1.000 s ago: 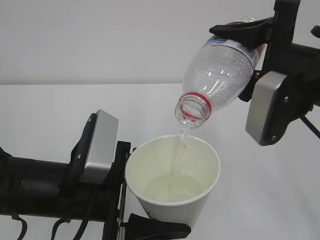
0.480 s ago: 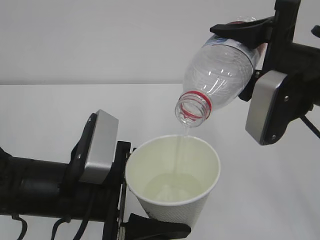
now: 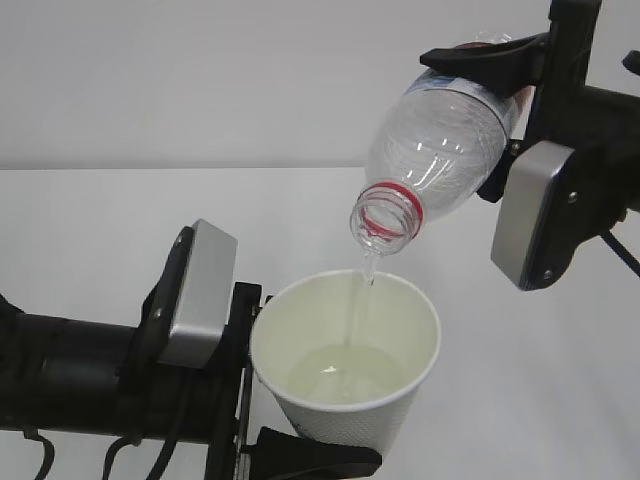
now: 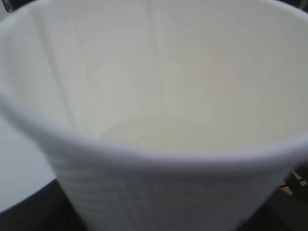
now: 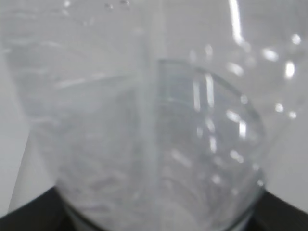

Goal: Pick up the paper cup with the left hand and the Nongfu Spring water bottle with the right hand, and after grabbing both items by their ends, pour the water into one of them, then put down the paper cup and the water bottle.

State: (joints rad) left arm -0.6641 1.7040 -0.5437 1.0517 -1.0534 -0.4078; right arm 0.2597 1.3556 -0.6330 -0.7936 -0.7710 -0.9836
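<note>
Clear water (image 3: 361,290) runs in a thin stream from the Nongfu Spring water bottle (image 3: 437,150), tipped mouth-down at upper right, into the paper cup (image 3: 345,360) at lower centre. Pour is underway; set-down remains. The left hand (image 3: 255,440) pinches the cup's base and the right hand (image 3: 500,120) clamps the bottle's rear, fingertips mostly hidden. Label partly visible; wrist views blurred.

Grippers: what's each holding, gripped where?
Left hand holds the paper cup near its base; right hand holds the Nongfu Spring water bottle around its bottom end.
</note>
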